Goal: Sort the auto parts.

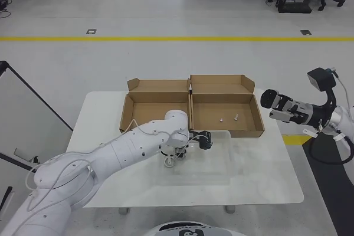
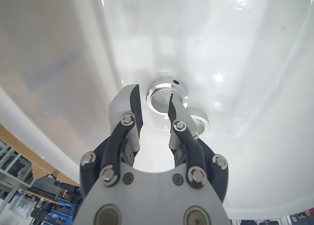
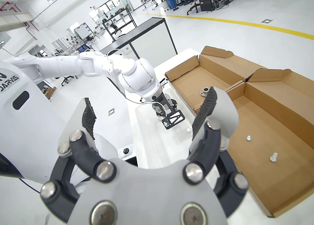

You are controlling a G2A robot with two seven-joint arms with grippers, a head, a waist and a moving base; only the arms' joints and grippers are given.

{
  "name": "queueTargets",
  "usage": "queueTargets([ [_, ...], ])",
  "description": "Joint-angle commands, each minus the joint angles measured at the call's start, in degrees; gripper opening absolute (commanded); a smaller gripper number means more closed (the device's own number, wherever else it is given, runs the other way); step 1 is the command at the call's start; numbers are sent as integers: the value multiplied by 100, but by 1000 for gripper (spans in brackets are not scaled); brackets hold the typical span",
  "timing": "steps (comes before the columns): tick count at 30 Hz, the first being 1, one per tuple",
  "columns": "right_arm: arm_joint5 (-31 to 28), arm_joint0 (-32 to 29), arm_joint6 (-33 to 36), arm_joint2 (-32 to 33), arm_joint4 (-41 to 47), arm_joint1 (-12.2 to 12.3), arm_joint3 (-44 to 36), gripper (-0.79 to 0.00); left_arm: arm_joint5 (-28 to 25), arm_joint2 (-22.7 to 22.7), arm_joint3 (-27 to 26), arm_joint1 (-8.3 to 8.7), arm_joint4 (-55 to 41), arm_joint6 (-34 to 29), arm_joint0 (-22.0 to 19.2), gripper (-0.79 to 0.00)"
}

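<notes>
My left gripper (image 2: 153,91) is open and low inside a translucent white tray (image 2: 245,39). One finger is inside a silver metal ring (image 2: 163,86) and the other is outside its rim. A second silver ring (image 2: 201,120) lies just beside it, partly hidden by a finger. In the top view the left gripper (image 1: 172,159) is at the tray's (image 1: 224,172) left end. My right gripper (image 3: 149,93) is open and holds nothing. It hangs off the table's right side (image 1: 271,106), beside the boxes.
Two open cardboard boxes stand side by side at the back of the table. The left box (image 3: 186,81) holds a metal flange (image 3: 204,91). The right box (image 1: 227,115) holds two small bolts (image 3: 248,138) (image 3: 273,156). A white cabinet (image 1: 12,112) stands left of the table.
</notes>
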Motion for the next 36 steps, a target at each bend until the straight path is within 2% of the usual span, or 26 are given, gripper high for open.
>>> queueTargets([
  [1,0,0,0,0,0,0,0,0,-59,0,27,-22,18,60,17,-499],
  [9,0,0,0,0,0,0,0,0,-198,0,29,-29,176,199,94,-502],
  [17,0,0,0,0,0,0,0,0,-69,0,34,-29,-45,70,-72,-514],
  [36,0,0,0,0,0,0,0,0,-261,0,465,-160,69,262,20,-517],
])
